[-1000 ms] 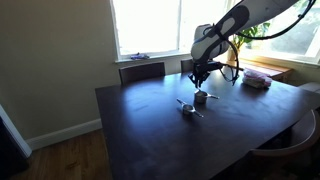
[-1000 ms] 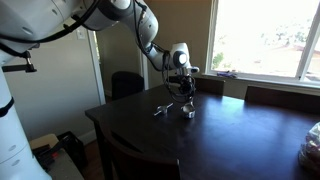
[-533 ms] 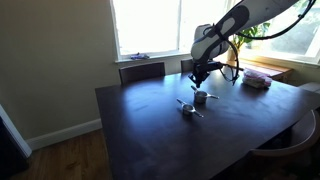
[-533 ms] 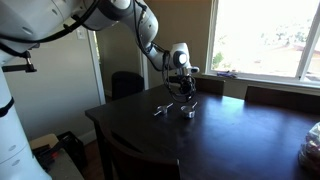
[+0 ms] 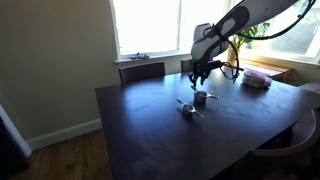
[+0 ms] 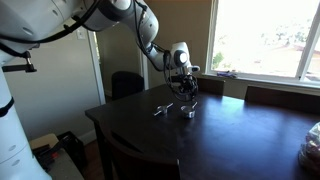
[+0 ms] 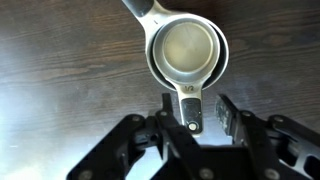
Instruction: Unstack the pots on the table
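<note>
On the table (image 5: 140,130), a nested stack of pots (image 7: 187,55) is sitting below the jaws, with one handle (image 7: 192,108) lying under the gap between them. Another nested pair (image 5: 187,108) is resting just beside the stack. A clear plastic bag (image 5: 257,80) is lying well apart.

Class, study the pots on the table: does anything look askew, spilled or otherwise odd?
Only mildly: in the wrist view the nested pots sit with their handles splayed, one pointing up-left, one pointing down toward the gripper. Nothing looks spilled or damaged on the table.
</note>
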You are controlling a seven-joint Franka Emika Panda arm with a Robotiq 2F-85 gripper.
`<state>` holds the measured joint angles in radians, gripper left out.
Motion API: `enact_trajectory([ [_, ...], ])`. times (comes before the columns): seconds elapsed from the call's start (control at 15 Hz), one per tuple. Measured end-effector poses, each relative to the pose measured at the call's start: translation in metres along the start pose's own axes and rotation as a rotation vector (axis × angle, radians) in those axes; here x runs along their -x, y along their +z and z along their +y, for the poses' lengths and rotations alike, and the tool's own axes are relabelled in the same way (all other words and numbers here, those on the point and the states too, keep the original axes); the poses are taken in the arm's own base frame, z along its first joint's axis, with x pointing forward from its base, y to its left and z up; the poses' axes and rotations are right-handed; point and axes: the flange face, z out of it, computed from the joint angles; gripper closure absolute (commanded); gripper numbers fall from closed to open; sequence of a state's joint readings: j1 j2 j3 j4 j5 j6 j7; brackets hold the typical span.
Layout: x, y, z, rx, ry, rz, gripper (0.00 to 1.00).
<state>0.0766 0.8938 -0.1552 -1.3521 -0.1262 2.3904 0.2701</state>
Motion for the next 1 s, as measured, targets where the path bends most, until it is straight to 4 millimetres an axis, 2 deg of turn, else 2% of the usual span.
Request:
enact_trajectory([
  [0.2,-0.003,0.007,-0.002,0.015,-0.015,0.007,0.02],
  [0.27,-0.004,0.011,-0.003,0.019,-0.018,0.006,0.0],
  [0.53,-0.008,0.027,-0.008,0.041,-0.036,0.0,0.0],
  [1.0,-0.023,0.035,-0.014,0.115,-0.09,0.029,0.0],
])
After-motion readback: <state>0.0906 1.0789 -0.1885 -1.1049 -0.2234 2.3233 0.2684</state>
